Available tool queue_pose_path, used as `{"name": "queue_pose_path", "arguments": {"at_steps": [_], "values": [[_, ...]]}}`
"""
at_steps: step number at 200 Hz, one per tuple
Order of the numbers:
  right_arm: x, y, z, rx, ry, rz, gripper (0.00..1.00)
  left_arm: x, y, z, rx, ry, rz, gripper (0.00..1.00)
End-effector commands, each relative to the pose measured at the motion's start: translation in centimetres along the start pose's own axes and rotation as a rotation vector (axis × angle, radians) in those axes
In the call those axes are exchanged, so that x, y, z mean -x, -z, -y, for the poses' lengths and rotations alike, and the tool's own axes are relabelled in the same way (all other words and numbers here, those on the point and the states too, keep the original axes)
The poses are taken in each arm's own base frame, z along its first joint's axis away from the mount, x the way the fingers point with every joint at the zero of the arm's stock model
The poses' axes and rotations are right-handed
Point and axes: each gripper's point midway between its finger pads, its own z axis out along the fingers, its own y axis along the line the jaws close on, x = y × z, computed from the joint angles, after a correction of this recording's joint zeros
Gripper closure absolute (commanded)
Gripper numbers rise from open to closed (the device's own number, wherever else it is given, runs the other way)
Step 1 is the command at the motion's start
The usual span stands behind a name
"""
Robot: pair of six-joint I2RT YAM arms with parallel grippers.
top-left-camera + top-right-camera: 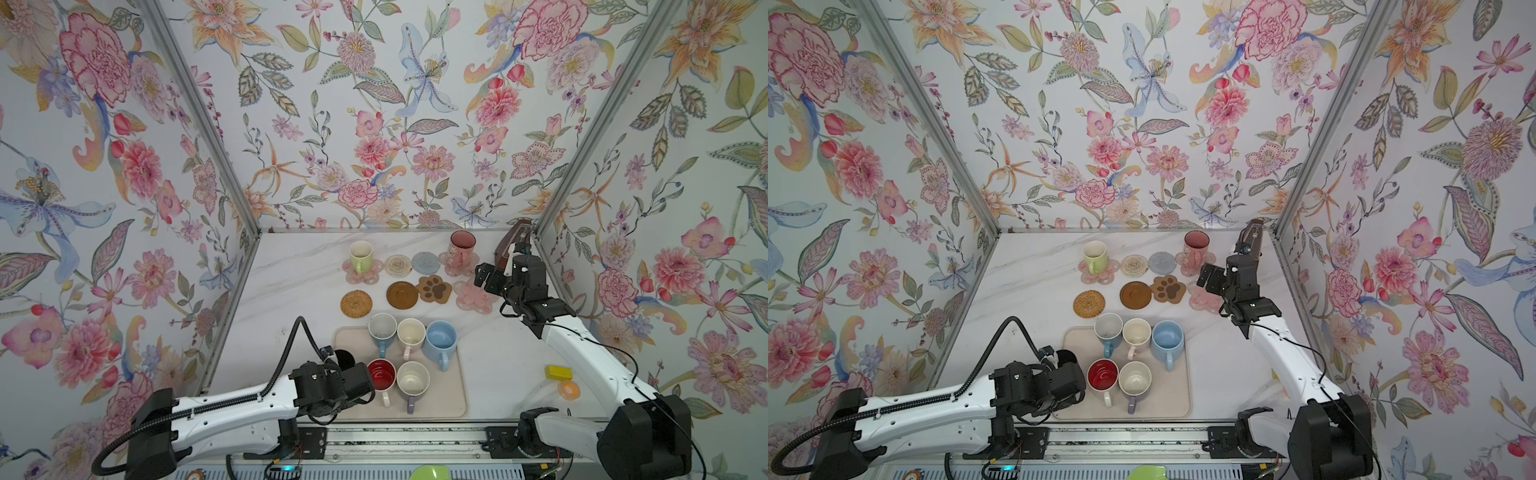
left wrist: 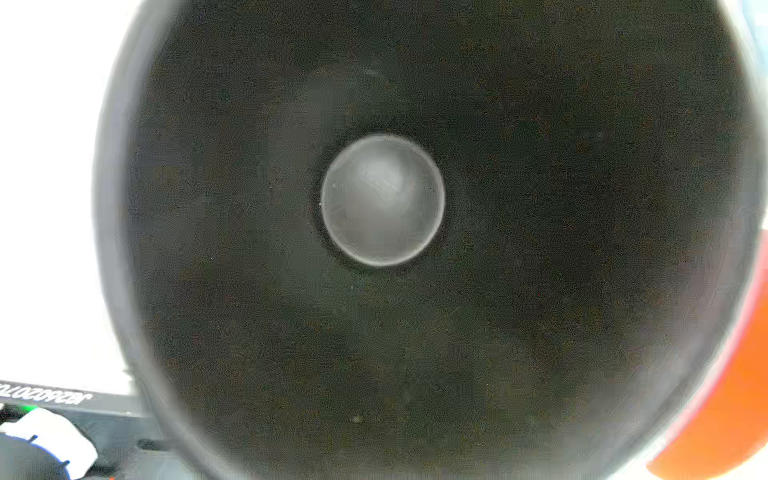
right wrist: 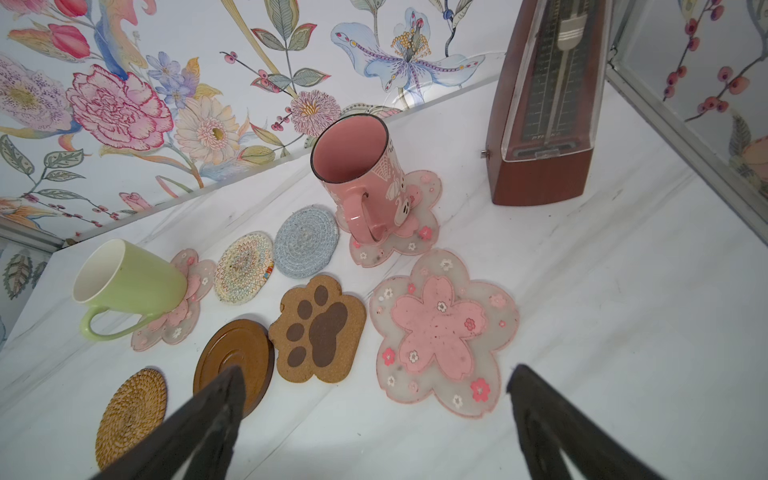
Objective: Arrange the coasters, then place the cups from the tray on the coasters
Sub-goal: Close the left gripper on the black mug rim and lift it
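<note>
On the tray: your left claw [image 1: 355,376] sits right over the black mug [image 2: 382,199] at the left end of the near row. The wrist view looks straight down into it, which suits a grab by the rim.
Left claw state: you cannot tell how far apart its jaws stand, or whether they have the mug. The wrist housing covers them from above.
Right claw: your right claw [image 3: 376,372] has its jaws wide apart and holds nothing. It hangs over the bare flower coaster [image 3: 444,332], likely waiting its turn.
Coasters: all eight lie in two rows beyond the tray [image 1: 453,399], so arranging looks done to me.
Cups placed: the green mug [image 1: 360,255] and the pink mug [image 1: 462,247] each stand on a flower coaster, at the two ends of the far row.
Cups waiting: five more are packed close on the tray, handles toward you.
In the way: the red-lined mug [image 1: 381,374] stands just beside the black one, so I'd lift straight up before swinging out.
Bystanders: the metronome [image 3: 544,124] is near the pink mug. The yellow block [image 1: 559,372] and the tape roll [image 1: 568,390] lie on the worktop [image 1: 299,282], well apart from your route.
</note>
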Motion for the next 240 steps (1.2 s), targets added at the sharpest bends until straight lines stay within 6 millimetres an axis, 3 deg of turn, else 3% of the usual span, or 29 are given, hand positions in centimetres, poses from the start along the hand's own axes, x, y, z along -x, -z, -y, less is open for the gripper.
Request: {"name": "queue_pose_path", "arguments": {"at_steps": [1,79,121,201,240], "values": [[-1.1,-0.4,0.6,-0.016,0.000,-0.031,0.01,0.2,-0.2,-1.7,0.060,-0.026,0.007,0.81],[-1.2,-0.5,0.6,-0.015,-0.005,-0.035,0.01,0.8,0.2,-2.3,0.081,-0.032,0.027,1.00],[-1.4,-0.7,0.6,-0.014,-0.007,-0.041,0.01,2.2,1.5,-2.3,0.108,-0.052,0.082,1.00],[-1.4,-0.6,0.6,-0.018,-0.004,-0.044,0.01,8.6,6.8,-0.6,0.173,-0.172,0.307,1.00],[-1.3,0.0,0.6,-0.019,-0.002,-0.044,0.01,12.9,7.6,2.8,0.104,-0.301,0.381,1.00]]}}
